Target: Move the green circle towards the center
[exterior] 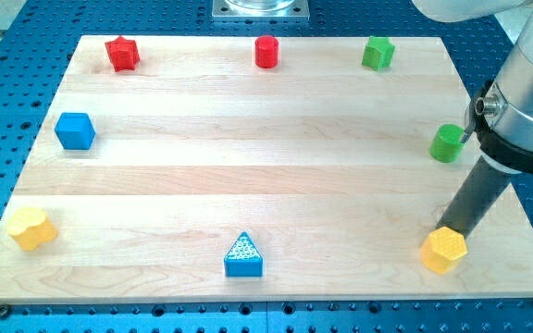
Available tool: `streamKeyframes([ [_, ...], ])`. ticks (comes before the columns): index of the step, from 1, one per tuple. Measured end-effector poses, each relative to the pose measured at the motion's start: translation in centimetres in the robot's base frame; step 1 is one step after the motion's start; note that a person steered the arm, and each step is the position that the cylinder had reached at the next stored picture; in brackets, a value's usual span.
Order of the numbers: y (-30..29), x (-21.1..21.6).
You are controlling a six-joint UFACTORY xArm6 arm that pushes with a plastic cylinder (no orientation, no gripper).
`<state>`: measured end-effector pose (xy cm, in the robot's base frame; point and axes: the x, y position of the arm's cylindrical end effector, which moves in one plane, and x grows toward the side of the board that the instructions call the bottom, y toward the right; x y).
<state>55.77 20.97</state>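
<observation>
The green circle [448, 143] is a short green cylinder near the board's right edge, at mid height. My dark rod comes down from the grey arm at the view's right. My tip [452, 229] sits just above and behind the yellow hexagon [444, 250], well below the green circle and apart from it. The very end of the tip is partly hidden behind the yellow hexagon.
A wooden board [266, 185] carries a red star [122, 54], a red cylinder [266, 52], a green star-like block [378, 53], a blue cube [75, 130], a yellow block [32, 228] and a blue triangle [243, 256]. Blue perforated table surrounds the board.
</observation>
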Motion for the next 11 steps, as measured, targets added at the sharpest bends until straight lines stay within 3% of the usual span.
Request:
streamKeyframes([
  [2, 5.6, -4.5],
  [6, 8.5, -11.7],
  [8, -5.5, -12.3],
  [9, -7.3, -14.3],
  [11, 6.3, -30.9],
])
